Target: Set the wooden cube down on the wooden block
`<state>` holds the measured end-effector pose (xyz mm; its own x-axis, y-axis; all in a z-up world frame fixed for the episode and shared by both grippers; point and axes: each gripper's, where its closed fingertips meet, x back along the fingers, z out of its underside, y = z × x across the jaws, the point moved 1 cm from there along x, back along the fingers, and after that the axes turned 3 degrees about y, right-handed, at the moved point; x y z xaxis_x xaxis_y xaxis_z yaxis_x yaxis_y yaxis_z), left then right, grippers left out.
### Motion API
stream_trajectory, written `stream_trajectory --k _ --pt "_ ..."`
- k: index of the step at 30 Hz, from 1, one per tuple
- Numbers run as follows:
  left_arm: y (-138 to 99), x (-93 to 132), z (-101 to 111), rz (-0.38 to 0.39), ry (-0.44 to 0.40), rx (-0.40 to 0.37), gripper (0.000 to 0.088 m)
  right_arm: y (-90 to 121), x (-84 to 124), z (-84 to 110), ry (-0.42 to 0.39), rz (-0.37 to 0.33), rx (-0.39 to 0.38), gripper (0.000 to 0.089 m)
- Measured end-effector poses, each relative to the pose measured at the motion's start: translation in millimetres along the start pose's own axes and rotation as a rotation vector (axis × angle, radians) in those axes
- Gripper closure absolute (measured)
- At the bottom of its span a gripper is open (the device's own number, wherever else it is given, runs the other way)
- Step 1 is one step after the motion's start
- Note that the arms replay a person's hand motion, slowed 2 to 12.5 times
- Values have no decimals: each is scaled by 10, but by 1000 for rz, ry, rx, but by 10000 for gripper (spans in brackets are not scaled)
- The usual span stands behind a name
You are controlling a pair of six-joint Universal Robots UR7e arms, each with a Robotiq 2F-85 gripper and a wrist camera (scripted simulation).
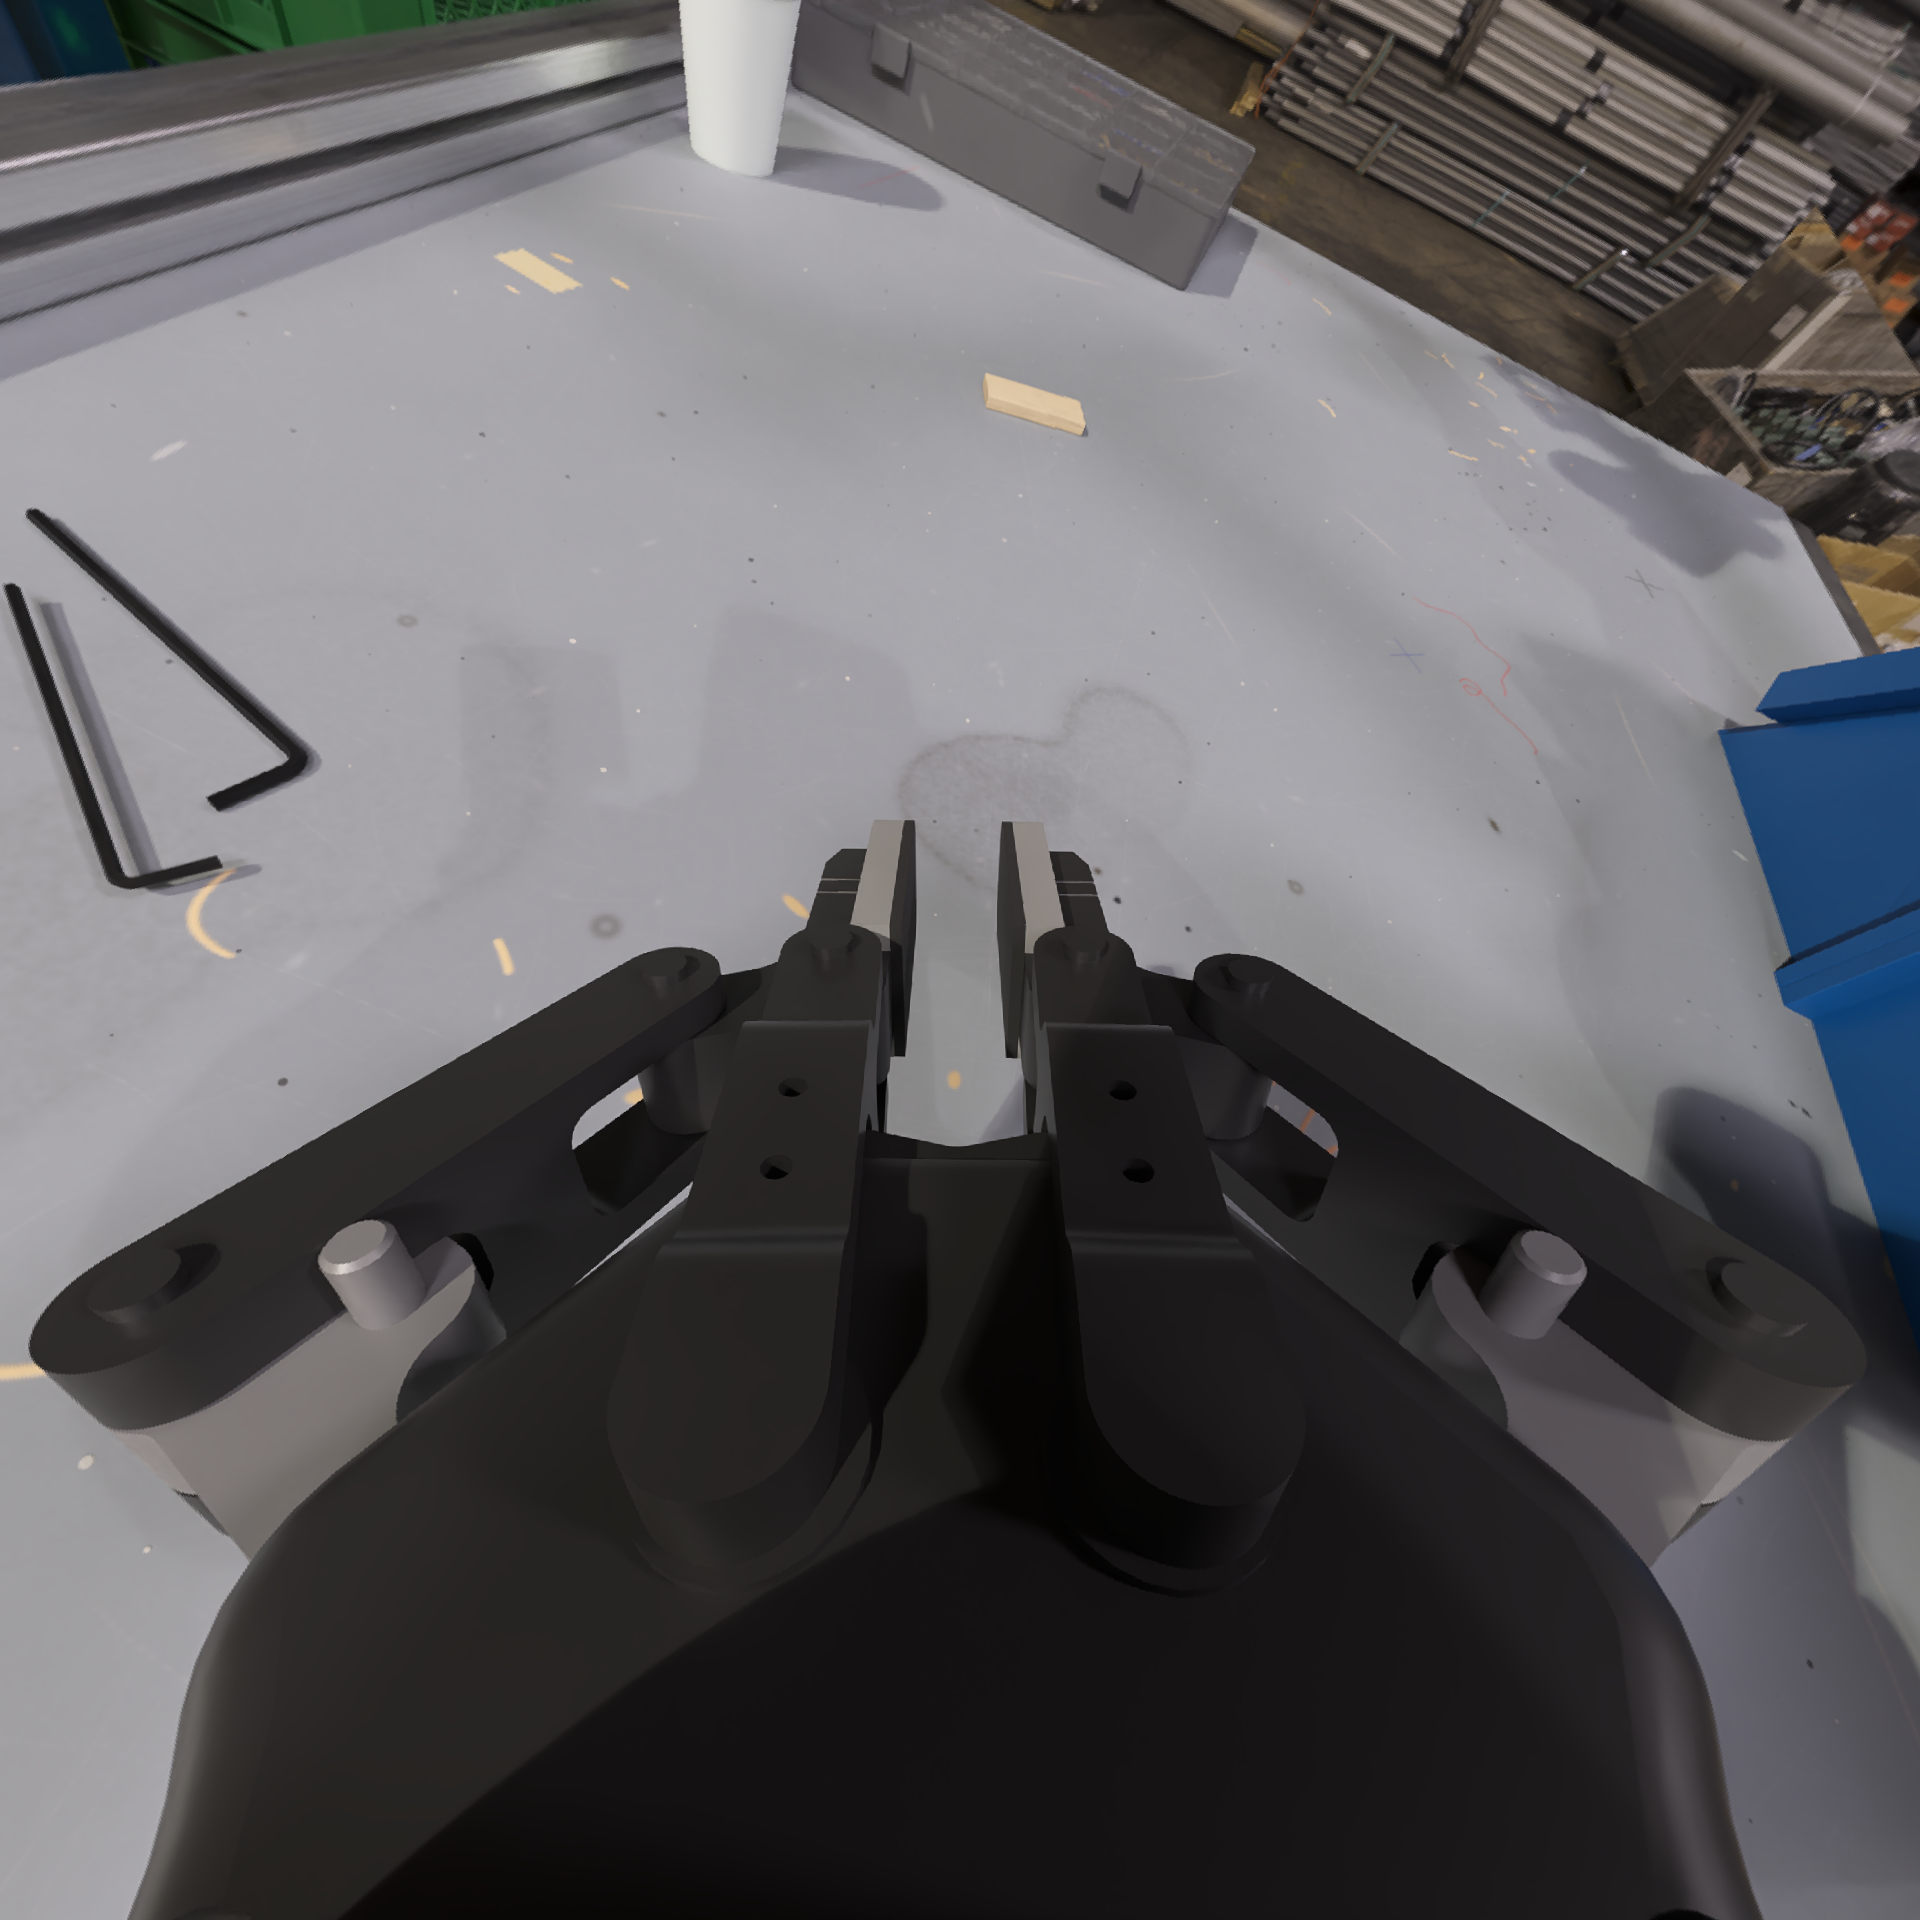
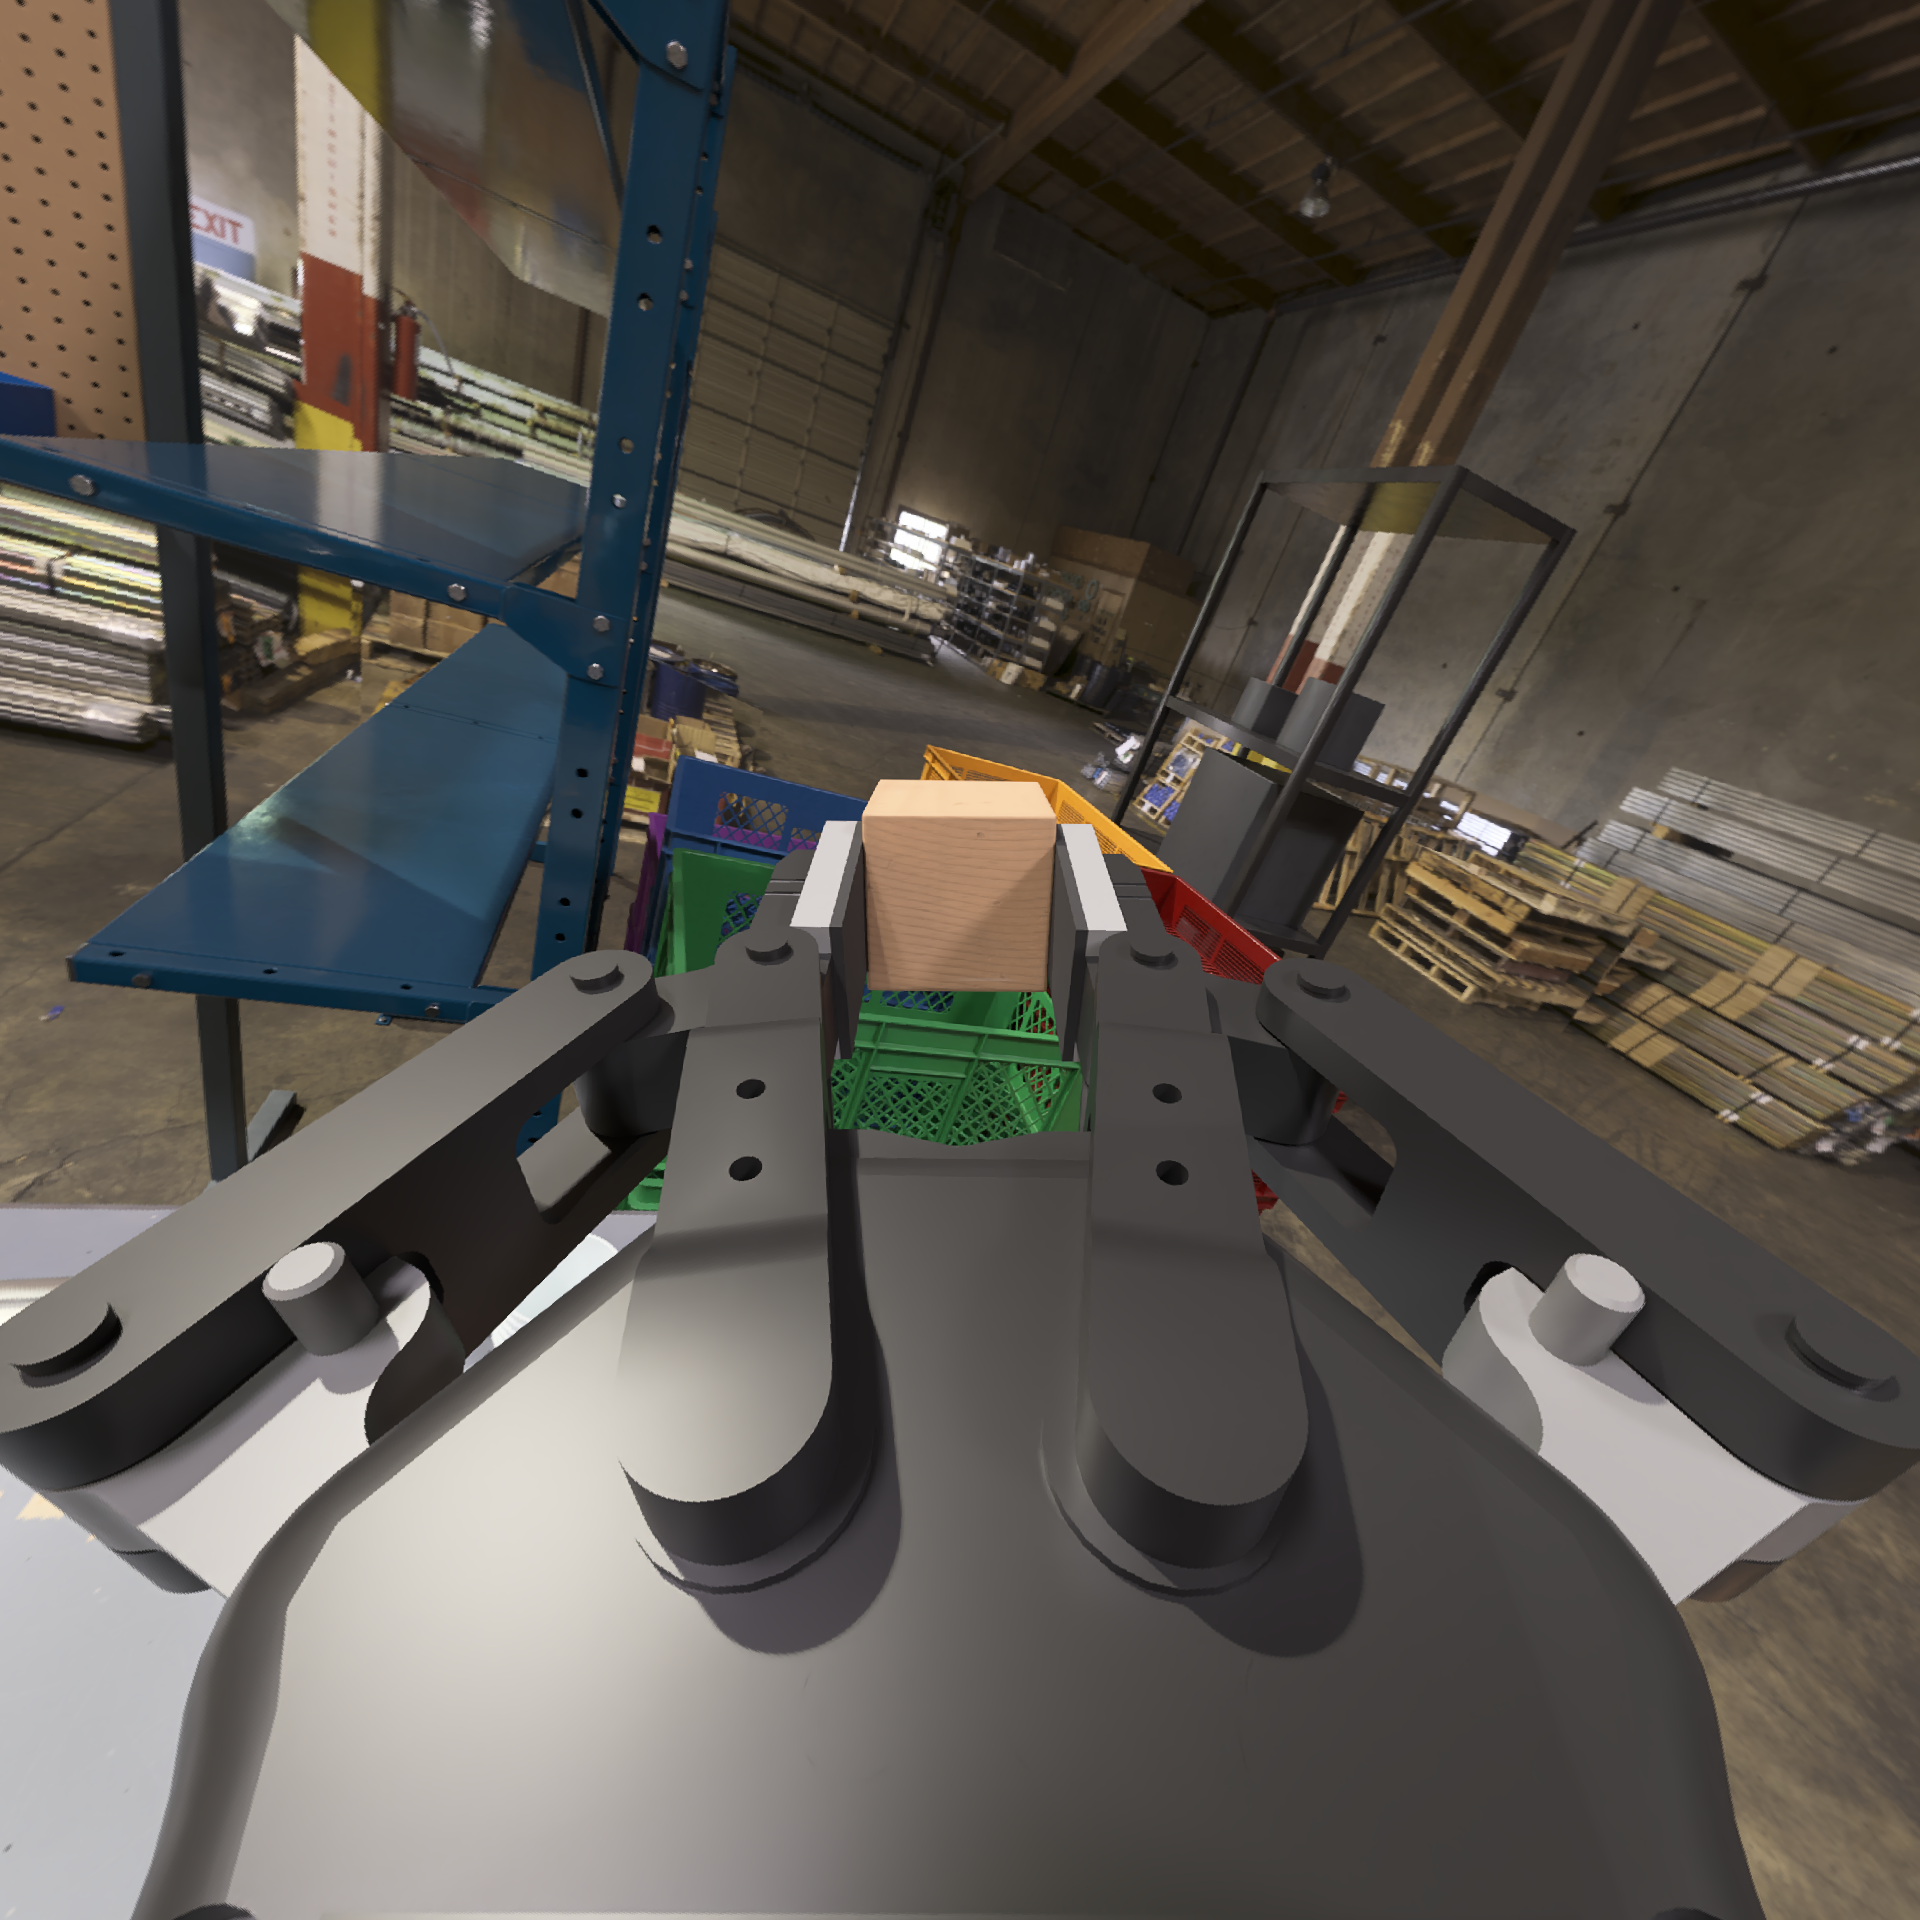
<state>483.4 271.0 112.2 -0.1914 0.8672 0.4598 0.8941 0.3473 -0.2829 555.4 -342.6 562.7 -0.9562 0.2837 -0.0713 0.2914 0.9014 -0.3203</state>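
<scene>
The wooden block (image 1: 1034,403), a flat pale slab, lies on the grey table (image 1: 623,520) well ahead of my left gripper (image 1: 957,842). The left gripper hangs above the table, empty, its jaws a narrow gap apart. My right gripper (image 2: 956,836) is shut on the wooden cube (image 2: 956,894), which sits squarely between the pads. It is held high and points out over the warehouse floor, past the table edge. The block does not show in the right wrist view.
A white cup (image 1: 740,83) and a grey tool case (image 1: 1039,156) stand at the table's far side. Two black hex keys (image 1: 156,675) lie at left, and a blue bin (image 1: 1849,883) at right. Blue shelving (image 2: 416,810) and coloured crates (image 2: 935,1070) lie beyond the right gripper.
</scene>
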Motion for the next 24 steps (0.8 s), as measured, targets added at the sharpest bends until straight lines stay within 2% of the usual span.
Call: stream_trajectory --k 5,10,15,24 --pt "40 -45 66 -1 16 12 737 -123 -83 90 13 28 -5 593" --pt "71 -92 116 2 28 28 736 -63 -136 345 51 37 34 593" --pt "91 -135 157 5 38 38 735 78 -197 723 105 26 65 593" --pt "74 -176 211 8 54 39 734 330 -289 1463 220 -21 51 593"
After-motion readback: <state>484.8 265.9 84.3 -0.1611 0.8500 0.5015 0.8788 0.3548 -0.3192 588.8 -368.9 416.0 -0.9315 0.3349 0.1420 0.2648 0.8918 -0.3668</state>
